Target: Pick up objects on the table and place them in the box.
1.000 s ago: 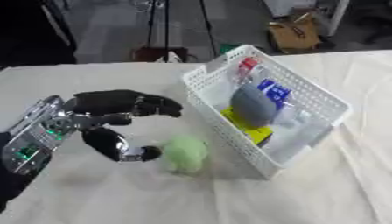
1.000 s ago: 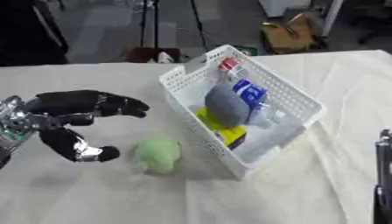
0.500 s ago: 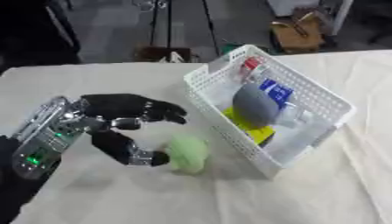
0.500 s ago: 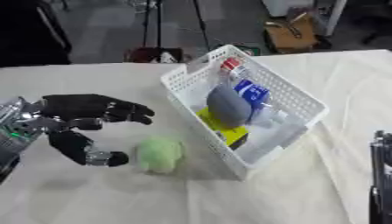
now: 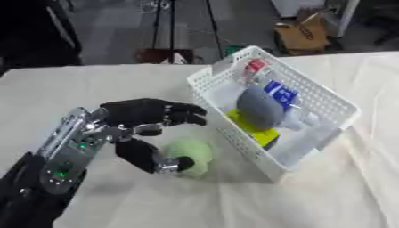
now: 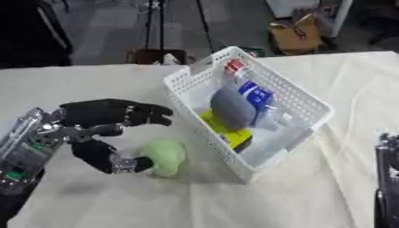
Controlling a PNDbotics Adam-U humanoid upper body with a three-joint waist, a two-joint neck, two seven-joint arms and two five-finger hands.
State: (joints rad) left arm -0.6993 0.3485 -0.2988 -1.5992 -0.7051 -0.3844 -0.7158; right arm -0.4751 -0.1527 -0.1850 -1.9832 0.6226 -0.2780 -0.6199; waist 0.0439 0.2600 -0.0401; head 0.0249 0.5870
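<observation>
Cream cloth-covered table fills frame; dark floor, tripod legs, brown cardboard box along upper edge. White basket right of centre, holding grey lump, blue-white packet, yellow item, red-capped bottle. Left hand lower left, fingers spread above, thumb curled below, open just short of green soft ball at centre. Right arm sliver at lower right edge of right eye view; fingers unseen.

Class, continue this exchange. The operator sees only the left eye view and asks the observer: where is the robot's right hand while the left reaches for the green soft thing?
Observer: The right eye view shows a dark part, likely the right hand, at its lower right edge.
Operator: Is it near the white basket?
Observer: No, bare cloth lies between it and the white basket.
</observation>
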